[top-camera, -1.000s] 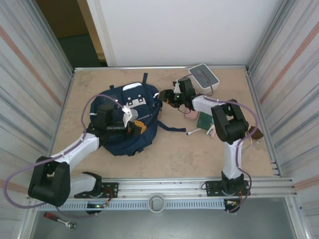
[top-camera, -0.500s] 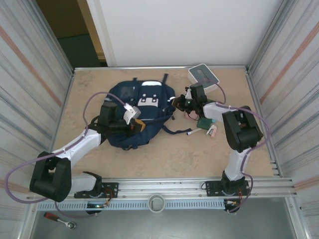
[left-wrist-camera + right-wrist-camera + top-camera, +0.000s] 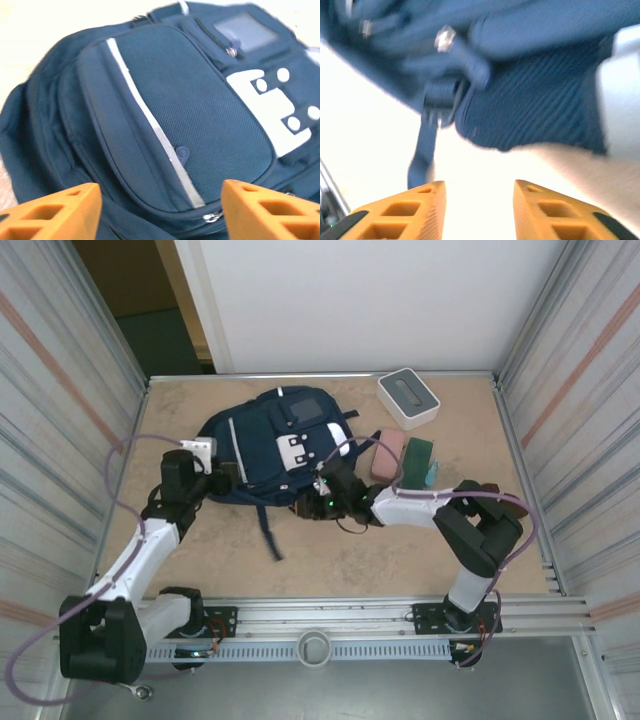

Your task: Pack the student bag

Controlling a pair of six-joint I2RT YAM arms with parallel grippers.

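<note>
Backpack duty on the packing bench: we see the large navy-blue fabric student bag (image 3: 270, 435) lying front panel up on the pale stone-patterned table (image 3: 400, 550). It sits left of centre and towards the back, with one dark webbing strap (image 3: 268, 532) trailing out towards the arms.

The left gripper (image 3: 161, 195) sits at the bag's left edge, its orange fingers spread wide with nothing between them. It looks across a mesh pocket and a thin silver reflective stripe (image 3: 150, 125). The right gripper (image 3: 480, 189) is low at the bag's near right corner, jaws parted over bare table and holding nothing. That view is blurred, so we cannot say whether a fingertip brushes the fabric.

A white rectangular box (image 3: 408, 397), a pink soft-looking pouch (image 3: 388, 455) and a flat green item (image 3: 418, 456) wait just right of the bag.

We judge the bag to be soft and limp: it will sag and fold rather than lift as one piece, and its broad flat panels offer little to pinch. The woven cloth should not slip much. Better holds, in our view, are the straps, the raised seam edges and the metal zip pulls (image 3: 212, 217), with one arm pinning or lifting a flap while the other works the opening.
</note>
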